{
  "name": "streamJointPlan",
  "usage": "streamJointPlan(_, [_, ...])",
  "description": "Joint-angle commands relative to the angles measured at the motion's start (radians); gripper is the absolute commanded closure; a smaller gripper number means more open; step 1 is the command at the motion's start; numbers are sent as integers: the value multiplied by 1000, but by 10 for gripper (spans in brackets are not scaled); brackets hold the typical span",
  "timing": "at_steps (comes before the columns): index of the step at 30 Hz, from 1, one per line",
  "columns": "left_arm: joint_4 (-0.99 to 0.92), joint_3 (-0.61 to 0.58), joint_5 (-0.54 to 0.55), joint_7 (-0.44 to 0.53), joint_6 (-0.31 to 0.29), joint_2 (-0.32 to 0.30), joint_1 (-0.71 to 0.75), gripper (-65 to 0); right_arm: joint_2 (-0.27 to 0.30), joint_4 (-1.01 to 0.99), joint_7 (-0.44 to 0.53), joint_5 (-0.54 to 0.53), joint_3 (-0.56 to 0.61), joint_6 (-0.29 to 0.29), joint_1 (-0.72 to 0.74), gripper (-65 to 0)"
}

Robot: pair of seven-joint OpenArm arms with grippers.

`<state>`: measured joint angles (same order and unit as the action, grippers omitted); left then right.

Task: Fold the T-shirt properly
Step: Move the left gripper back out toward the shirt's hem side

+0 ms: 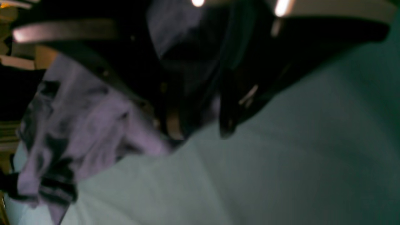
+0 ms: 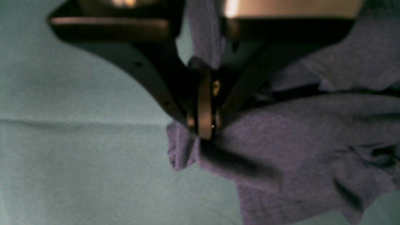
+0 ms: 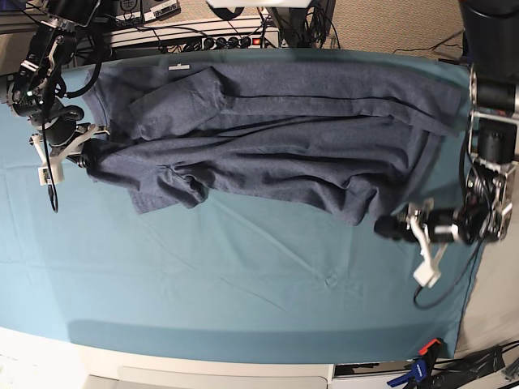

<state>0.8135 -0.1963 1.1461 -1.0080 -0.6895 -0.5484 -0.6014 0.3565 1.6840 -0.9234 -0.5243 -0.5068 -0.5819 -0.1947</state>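
Right gripper [image 2: 204, 129]: fills the right wrist view; its dark jaws are clenched on a fold of purplish-grey cloth, the tips pressed together with fabric bunched between and below them. In the base view it sits by the counter's left edge, toward the far left corner [image 3: 81, 156].

Left gripper [image 1: 200, 132]: close to the left wrist camera and badly blurred. A strip of cloth runs up between the jaws, but I cannot tell whether they are clamped on it or just around it. In the base view it sits near the counter's right edge [image 3: 388, 228], touching the shirt's lower right point.

T-shirt [image 3: 276, 130]: heathered blue-grey, spread crumpled across the far half of the counter, reaching from near the left edge to near the right edge. Long creases run left to right. One sleeve is folded over near the far left. The near hem sags in an uneven line, with a bunched fold at left of centre.

Neck tag [image 3: 178, 67]: small, white, at the shirt's far edge, left of centre.

Table cloth [image 3: 243, 284]: teal, covering the counter; the near half shows bare, with faint crease lines.

Clamp [image 3: 419, 369]: orange and blue, at the near right corner of the counter.

Cables and a power strip [image 3: 219, 39]: beyond the far edge.
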Motion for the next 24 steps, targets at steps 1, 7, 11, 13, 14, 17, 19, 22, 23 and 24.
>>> streamJointPlan(1, [13,6,2,22,-9,-17,-47,-209,18,18,26,-14,-6,-5,9,0])
streamJointPlan(7, [11,6,-47,51,12,-16,-68,-209,18,18,26,-14,-6,-5,9,0])
streamJointPlan(11, [2,6,-47,56,13,-4,-37,-209,18,18,26,-14,-6,-6,9,0])
streamJointPlan(13, [2,6,-47,59,12,8,-8,-209,18,18,26,-14,-6,-6,9,0])
streamJointPlan(14, [2,6,-47,60,12,15,6,-209,18,18,26,-14,-6,-6,9,0])
streamJointPlan(17, [2,6,-47,60,12,27,45,-209,18,18,26,-14,-6,-5,9,0])
streamJointPlan(19, [2,6,-47,61,12,28,63,-209,18,18,25,-14,-6,-5,9,0])
streamJointPlan(22, [2,6,-47,59,11,24,73,-209,18,18,25,-14,-6,-6,9,0])
streamJointPlan(23, [2,7,-47,59,11,22,73,-209,18,18,25,-14,-6,-6,9,0])
streamJointPlan(24, [2,6,-47,59,11,20,72,-209,18,18,25,-14,-6,-6,9,0])
